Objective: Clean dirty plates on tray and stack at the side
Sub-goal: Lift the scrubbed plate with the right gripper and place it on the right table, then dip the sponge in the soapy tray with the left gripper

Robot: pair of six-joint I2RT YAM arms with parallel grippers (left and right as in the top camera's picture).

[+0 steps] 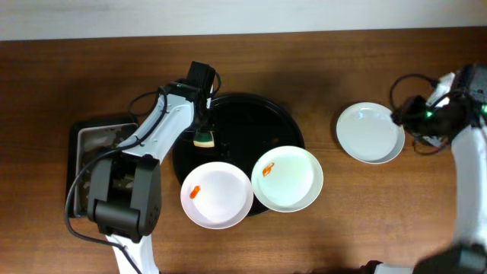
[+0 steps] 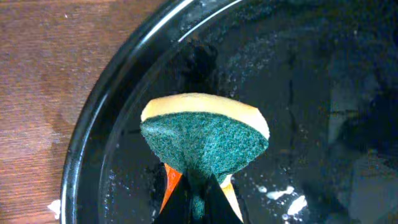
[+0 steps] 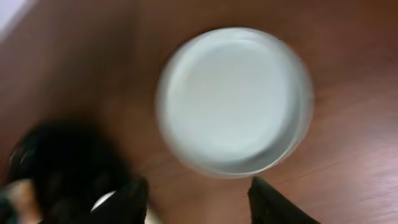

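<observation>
The round black tray holds two dirty plates at its front edge: one at the left and one at the right, each with an orange smear. A third plate lies on the table to the right with no smear showing; it also shows blurred in the right wrist view. My left gripper is shut on a green and yellow sponge over the wet tray. My right gripper is open and empty, just beside that plate.
A rectangular black tray stands at the left, partly under my left arm. Cables hang by my right arm at the far right. Soap flecks lie on the round tray's floor.
</observation>
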